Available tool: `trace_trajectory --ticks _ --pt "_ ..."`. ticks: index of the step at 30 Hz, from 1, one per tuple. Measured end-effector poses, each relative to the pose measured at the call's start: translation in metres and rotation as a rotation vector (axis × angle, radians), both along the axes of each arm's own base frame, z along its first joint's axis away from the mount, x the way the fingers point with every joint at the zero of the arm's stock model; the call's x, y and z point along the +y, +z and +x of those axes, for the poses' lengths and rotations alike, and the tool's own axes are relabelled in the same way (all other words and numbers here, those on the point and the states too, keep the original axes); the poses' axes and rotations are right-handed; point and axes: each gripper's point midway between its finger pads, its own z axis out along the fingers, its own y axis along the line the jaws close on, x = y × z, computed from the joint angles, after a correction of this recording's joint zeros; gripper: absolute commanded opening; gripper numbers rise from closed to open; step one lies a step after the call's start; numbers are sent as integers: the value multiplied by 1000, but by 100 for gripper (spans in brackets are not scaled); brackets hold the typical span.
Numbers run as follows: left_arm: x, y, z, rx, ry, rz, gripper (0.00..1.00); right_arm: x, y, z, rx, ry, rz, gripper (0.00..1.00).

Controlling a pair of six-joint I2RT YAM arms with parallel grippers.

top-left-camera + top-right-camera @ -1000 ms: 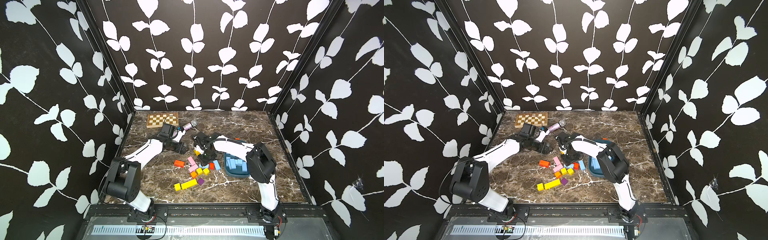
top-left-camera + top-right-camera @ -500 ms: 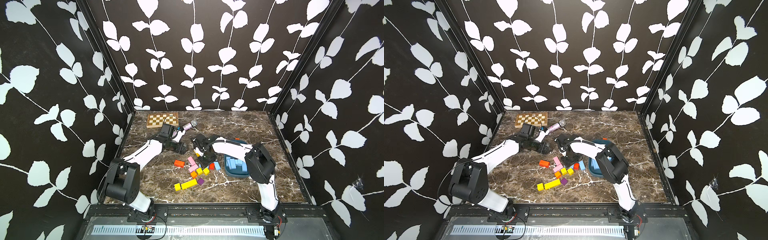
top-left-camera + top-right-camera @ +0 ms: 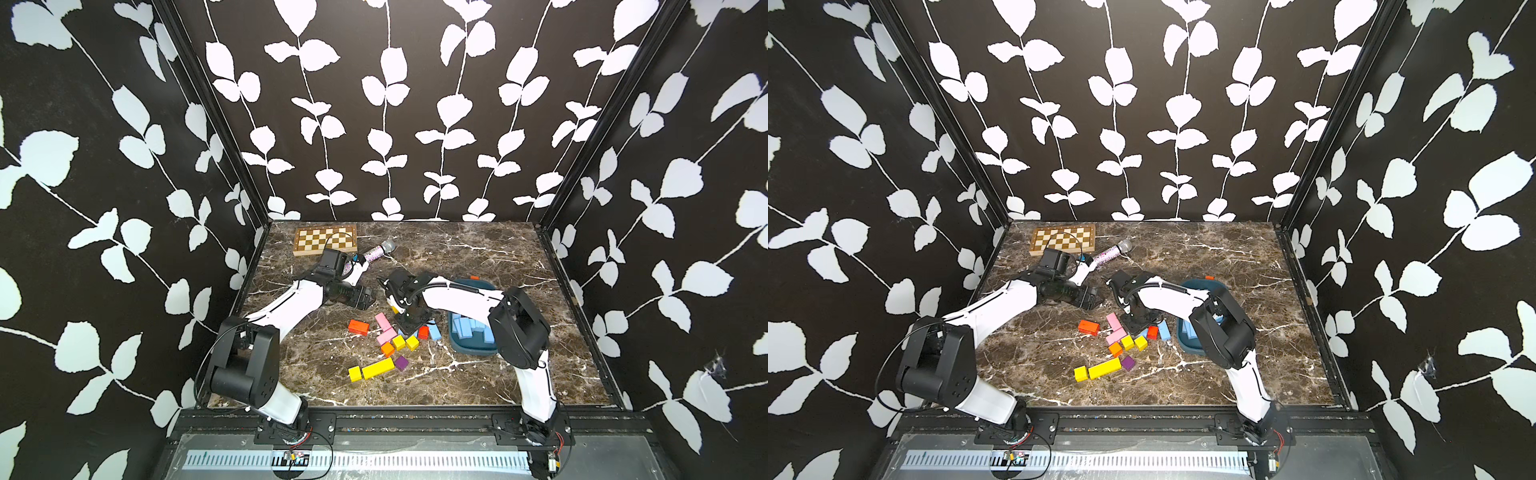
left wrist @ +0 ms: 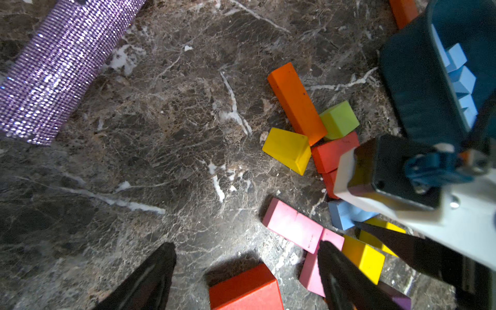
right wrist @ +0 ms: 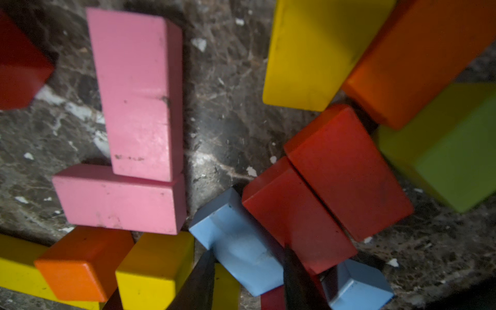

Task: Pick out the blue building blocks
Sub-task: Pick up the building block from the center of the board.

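Chessboard (image 3: 324, 240): lies flat by the back wall, well apart from the teal tray (image 3: 473, 353).
Microphone (image 3: 376, 250): glittery purple, lying down just beside the chessboard, well apart from the tray.
Left gripper (image 4: 245, 245): fingers spread wide, nothing held. It hovers over the marble, and a red-orange block (image 4: 244, 290) lies below the gap.
Mixed pile: pink bars (image 3: 384, 328), yellow cubes (image 3: 405, 343) and red blocks (image 5: 308, 214), near the tray on its chessboard side.
Right gripper (image 5: 248, 251): pointed down into the pile, fingers narrowly apart, one on each side of a blue block (image 5: 236, 236). Cannot tell whether they pinch it.
Second blue block (image 3: 433, 331): on the marble, just beside the tray wall.
Tray contents: heaped blue blocks (image 3: 469, 330).
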Motion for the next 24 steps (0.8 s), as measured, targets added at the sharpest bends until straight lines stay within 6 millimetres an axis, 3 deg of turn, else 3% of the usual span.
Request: trace_trajectory --ticks 3,7,12,18,21,24 --pt "1 2 1 -6 4 -1 85 -6 -11 -13 48 13 -5 38" --pt "3 4 2 -11 8 -4 85 -9 -11 -18 55 21 -1 38" --pt "3 4 2 -11 9 -4 85 -13 -11 -14 34 7 -21 17" --pt "2 4 1 -11 7 -8 84 -13 -8 -9 9 -8 -23 8" --pt "0 5 0 -8 -1 -21 83 -13 6 -4 -16 -33 8 6" --pt "-4 6 -1 -4 -8 -45 83 -20 43 11 -70 -98 101 6"
